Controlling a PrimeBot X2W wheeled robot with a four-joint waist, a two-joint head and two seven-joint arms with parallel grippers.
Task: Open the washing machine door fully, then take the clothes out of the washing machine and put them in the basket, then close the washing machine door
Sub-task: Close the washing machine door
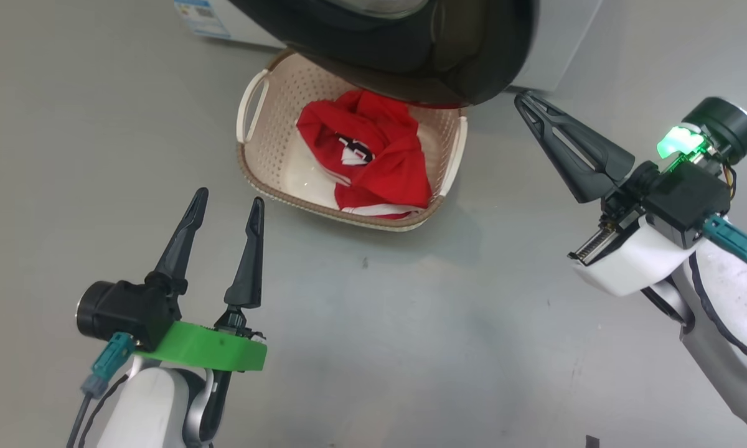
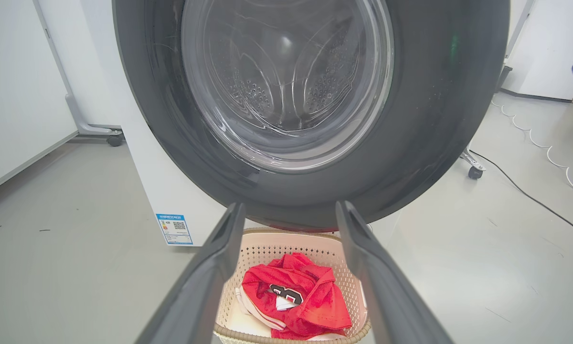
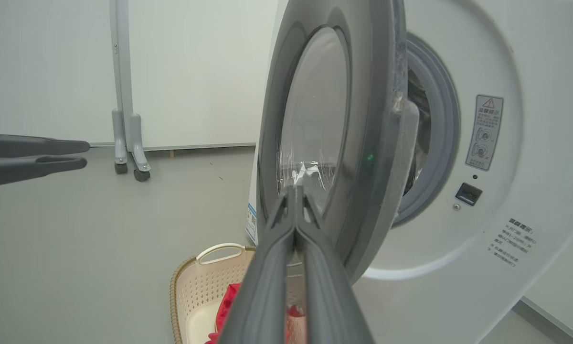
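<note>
Head view: clothes (image 1: 373, 155) lie in basket (image 1: 274, 124); door (image 1: 411, 56) open, closing outstanding. Left gripper (image 1: 230, 195) spread, empty; right gripper (image 1: 521, 97) pressed together, empty.

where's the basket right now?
Head view, top centre: the basket sits on the floor partly under the open washer door, red clothes inside, just ahead of the left tool.

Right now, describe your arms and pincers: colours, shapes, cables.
Left pincer: two long tapered black fingers on a bright green base, black round housing, teal plug with grey cable, white forearm. Right pincer: same black fingers, black block, white base, glowing green light, teal plug, white forearm with dark seam.
</note>
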